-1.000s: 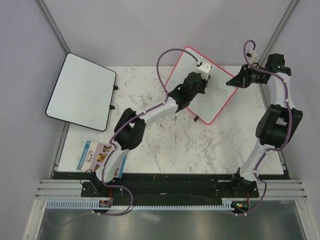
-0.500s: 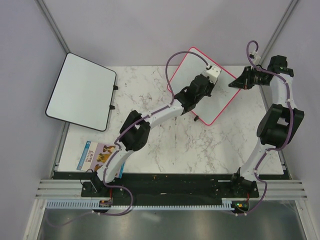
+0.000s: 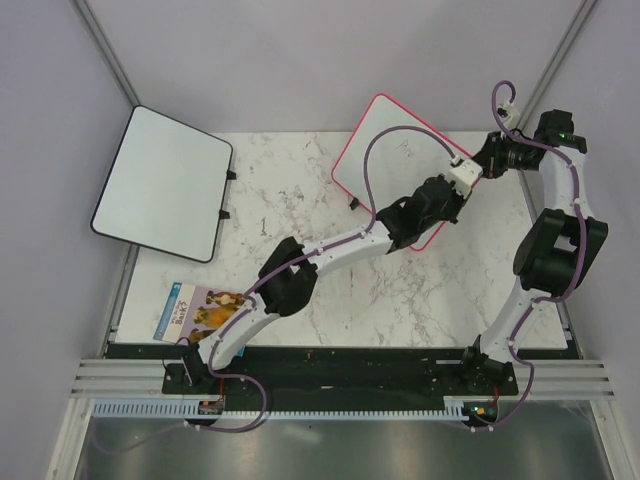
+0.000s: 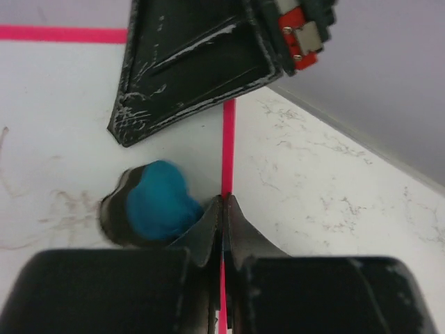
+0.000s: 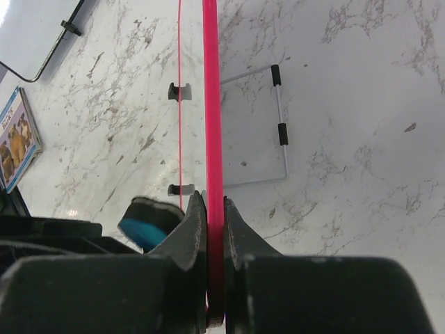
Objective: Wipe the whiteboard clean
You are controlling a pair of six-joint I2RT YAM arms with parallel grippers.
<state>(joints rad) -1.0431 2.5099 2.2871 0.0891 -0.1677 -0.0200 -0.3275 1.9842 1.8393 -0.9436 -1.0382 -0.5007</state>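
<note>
The pink-framed, rounded-corner white whiteboard (image 3: pixel 385 150) sits at the far right of the marble worktop (image 3: pixel 330 280). The right gripper (image 5: pixel 214 203) is clamped on its pink right-hand rim. The left gripper (image 4: pixel 222 212), jaws pressed together, is at that same rim, with a blue pad (image 4: pixel 158 205) just beside it over the white face.

It looked like a robot test cell in a lab (a bare, boxed-in one): a left arm (image 3: pixel 330 245) and a right arm (image 3: pixel 560 200) were bolted to a metal rail (image 3: pixel 350 378) at the near edge of a marble-patterned table (image 3: pixel 400 300), and plain pale wall panels (image 3: pixel 300 50) closed the table in.
</note>
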